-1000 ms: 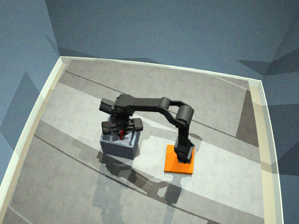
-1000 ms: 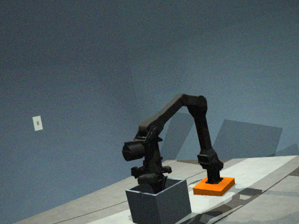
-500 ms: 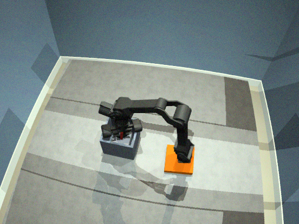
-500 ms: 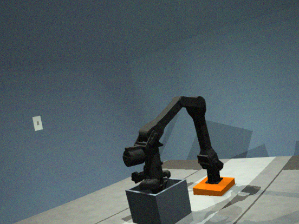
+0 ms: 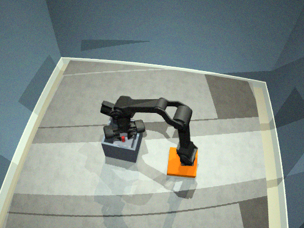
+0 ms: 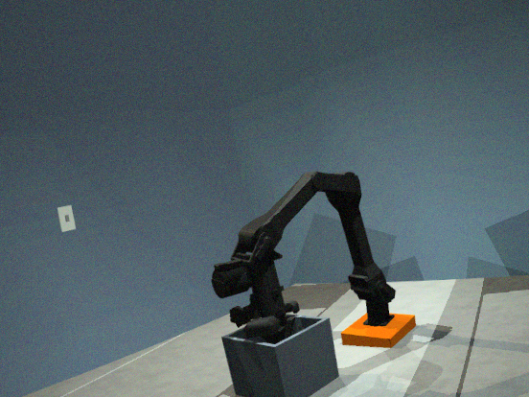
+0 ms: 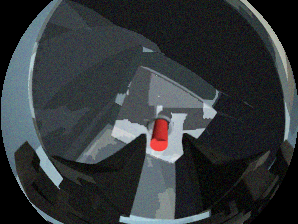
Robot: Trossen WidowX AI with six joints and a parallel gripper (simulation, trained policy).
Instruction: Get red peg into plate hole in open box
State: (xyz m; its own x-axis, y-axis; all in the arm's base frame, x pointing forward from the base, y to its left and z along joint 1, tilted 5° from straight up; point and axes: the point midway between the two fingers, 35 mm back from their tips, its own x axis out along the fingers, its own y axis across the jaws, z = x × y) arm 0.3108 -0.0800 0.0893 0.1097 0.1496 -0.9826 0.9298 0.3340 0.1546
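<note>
Looks like the red peg (image 5: 123, 139) (image 7: 160, 133) is inside the box (image 5: 120, 152) (image 6: 307, 357), upright at the plate's hole, between the fingers of the part-open gripper (image 5: 125, 135) (image 7: 164, 137), grip on it unclear; full seating unconfirmed, release and retreat left.

i see the end effector (image 5: 124, 136) (image 6: 275, 332) (image 7: 164, 137) sitting a bit lower at the box (image 5: 120, 152) (image 6: 307, 359) (image 7: 80, 107) than one second ago. in the exterior view, my arm (image 5: 146, 106) (image 6: 289, 203) has its upper bend slightly lower too. from the top, the red peg (image 5: 123, 139) (image 7: 159, 131) looks brighter, with less of its length showing. light and shadow bands across the worktop (image 5: 220, 154) (image 6: 431, 307) have swung round, and wall shadows changed shape.
</note>
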